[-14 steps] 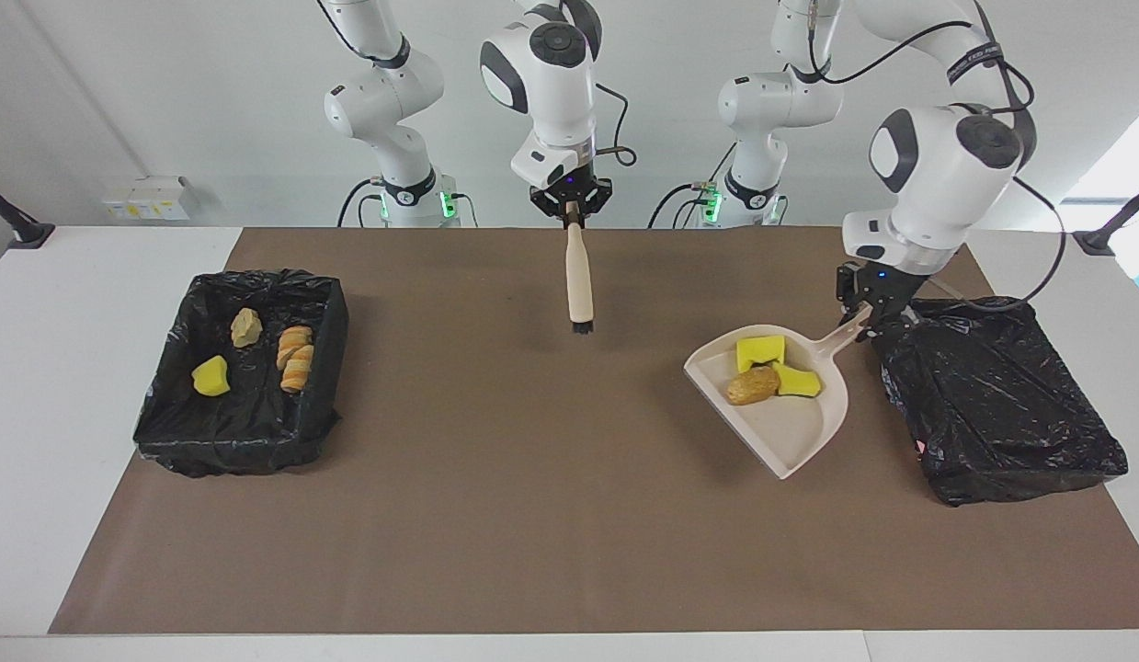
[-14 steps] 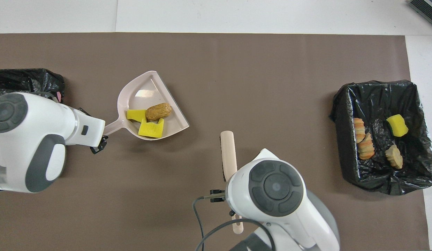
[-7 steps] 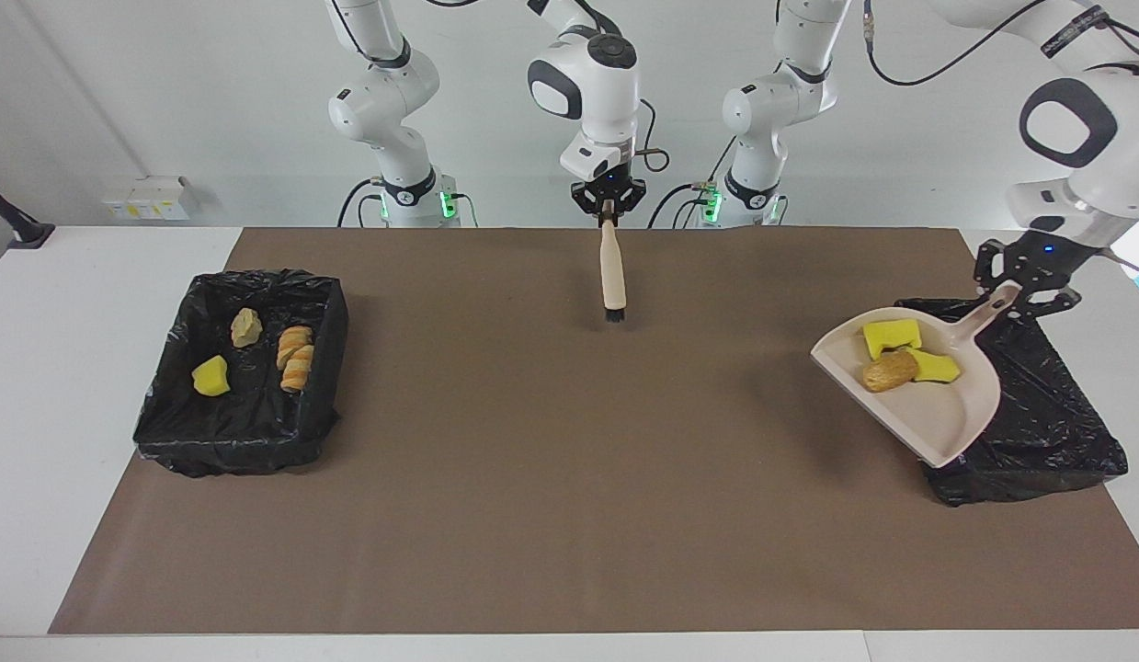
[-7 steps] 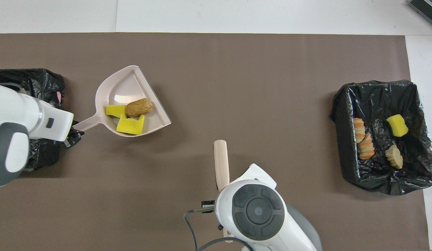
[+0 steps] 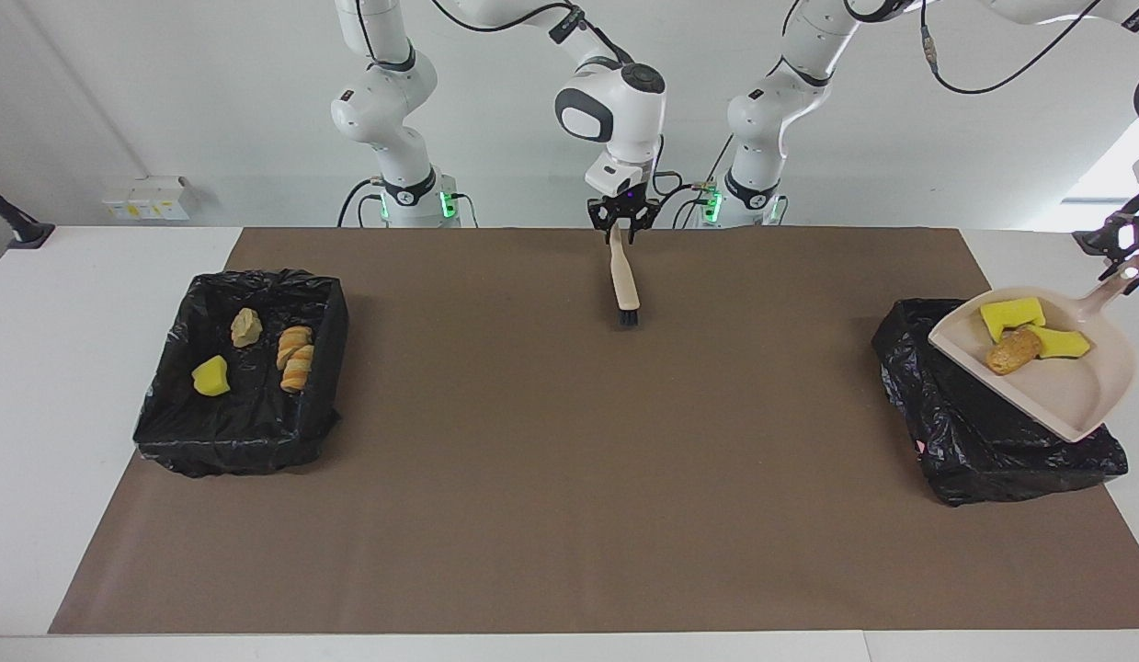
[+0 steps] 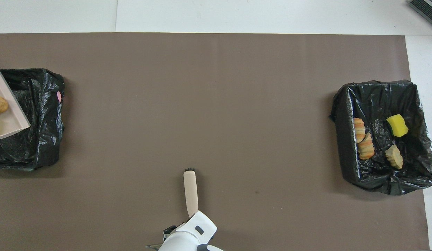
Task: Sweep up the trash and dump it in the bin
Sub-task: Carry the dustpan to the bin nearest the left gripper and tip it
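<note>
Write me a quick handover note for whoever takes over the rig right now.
Left gripper: shut on the dustpan handle, holding the pan over the bin at the left arm's end.
Right gripper: at the brush handle top, near the robots' table edge; grip unclear, so check before moving.
Trash: two yellow sponge pieces and a brown chunk lie in the pan. The bin at the right arm's end holds four scraps.
Done: sweeping; no scraps on the mat.
Left: tip the pan into the bin.

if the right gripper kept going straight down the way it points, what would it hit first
Most likely the brush below it, whose bristles are at or just above the brown mat. The right gripper points down over it; nothing else shows underneath.
</note>
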Tool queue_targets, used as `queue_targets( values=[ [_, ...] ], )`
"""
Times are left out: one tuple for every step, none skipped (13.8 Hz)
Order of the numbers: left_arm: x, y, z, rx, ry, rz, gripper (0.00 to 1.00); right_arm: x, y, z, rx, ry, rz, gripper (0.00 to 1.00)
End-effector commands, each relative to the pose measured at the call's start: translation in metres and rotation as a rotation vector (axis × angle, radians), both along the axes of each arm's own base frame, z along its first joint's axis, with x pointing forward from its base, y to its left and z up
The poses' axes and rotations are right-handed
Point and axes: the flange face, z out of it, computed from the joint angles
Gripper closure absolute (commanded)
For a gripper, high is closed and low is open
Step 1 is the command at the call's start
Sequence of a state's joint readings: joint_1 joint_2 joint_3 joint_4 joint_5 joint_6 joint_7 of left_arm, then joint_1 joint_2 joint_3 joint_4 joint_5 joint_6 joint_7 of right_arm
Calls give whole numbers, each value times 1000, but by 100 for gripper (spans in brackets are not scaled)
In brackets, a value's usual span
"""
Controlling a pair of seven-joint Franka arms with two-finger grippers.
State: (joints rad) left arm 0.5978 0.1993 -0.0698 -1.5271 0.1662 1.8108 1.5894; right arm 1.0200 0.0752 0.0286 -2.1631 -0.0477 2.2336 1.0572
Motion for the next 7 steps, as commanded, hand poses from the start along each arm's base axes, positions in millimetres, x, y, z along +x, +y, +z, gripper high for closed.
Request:
queue_targets(
  values=[
    [4, 6, 9, 135, 83, -52, 100, 25, -8, 33, -4, -31, -38, 0],
    [4, 6, 11, 183, 110, -67, 100, 35, -17, 45, -3, -30, -43, 0],
    [8, 2, 12, 221, 127, -87, 100, 46, -26, 57, 0, -22, -35, 0],
    [16, -10, 15, 290, 158, -127, 100, 59, -38, 74, 9, -4, -21, 0],
    [24, -22, 18, 360, 190, -169, 100, 73, -49, 90, 19, 19, -12, 0],
    [31, -35, 19, 403, 206, -201, 100, 88, -62, 105, 19, 36, 5, 0],
    [35, -42, 20, 432, 216, -218, 100, 104, -77, 120, 7, 50, 25, 0]
  ],
)
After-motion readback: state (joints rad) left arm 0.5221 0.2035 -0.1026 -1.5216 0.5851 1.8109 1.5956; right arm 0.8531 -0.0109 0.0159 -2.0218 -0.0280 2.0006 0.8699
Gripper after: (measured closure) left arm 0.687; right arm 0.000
